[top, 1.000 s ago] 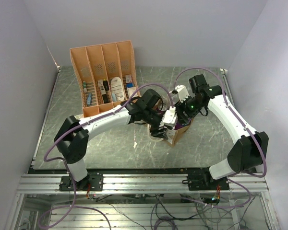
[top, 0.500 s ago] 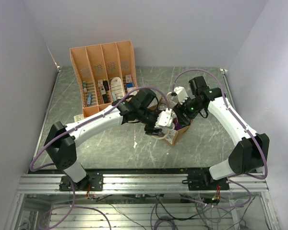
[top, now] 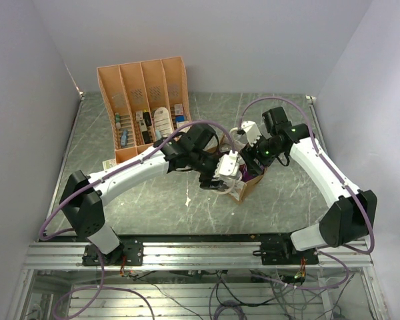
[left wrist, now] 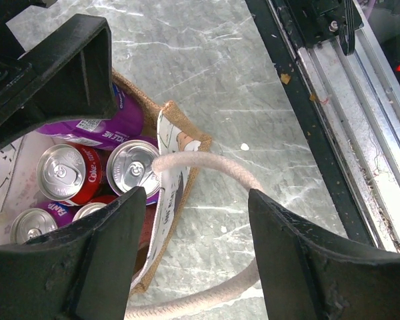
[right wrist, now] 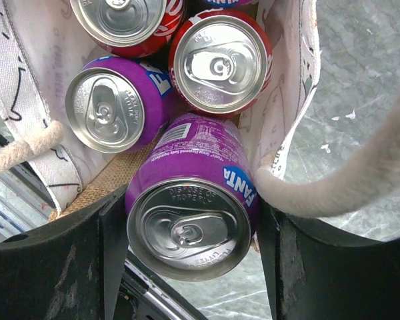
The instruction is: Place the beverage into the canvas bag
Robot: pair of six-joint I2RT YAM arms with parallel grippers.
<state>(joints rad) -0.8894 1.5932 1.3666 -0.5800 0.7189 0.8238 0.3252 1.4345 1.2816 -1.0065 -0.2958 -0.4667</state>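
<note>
The canvas bag (top: 248,187) stands at mid-table, tan with a pale printed lining (right wrist: 280,100) and cream rope handles (right wrist: 340,180). Several cans stand upright inside it, red ones (right wrist: 220,63) and purple ones (right wrist: 110,107). My right gripper (right wrist: 190,247) is shut on a purple Fanta can (right wrist: 190,200), held over the bag's mouth at its near wall. In the top view the right gripper (top: 250,160) is over the bag. My left gripper (left wrist: 197,220) is open, straddling the bag's rim (left wrist: 170,200) and one handle (left wrist: 207,163). It sits on the bag's left side (top: 221,177).
The orange slotted organiser (top: 143,107) with small items stands at the back left. The black and metal front rail (left wrist: 333,100) runs along the table's near edge. A small card (top: 109,163) and a white scrap (top: 187,200) lie on the grey marbled tabletop.
My left arm has swung its elbow left and lower, and its gripper has shifted slightly left beside the bag. My right gripper has stayed over the bag with the can.
</note>
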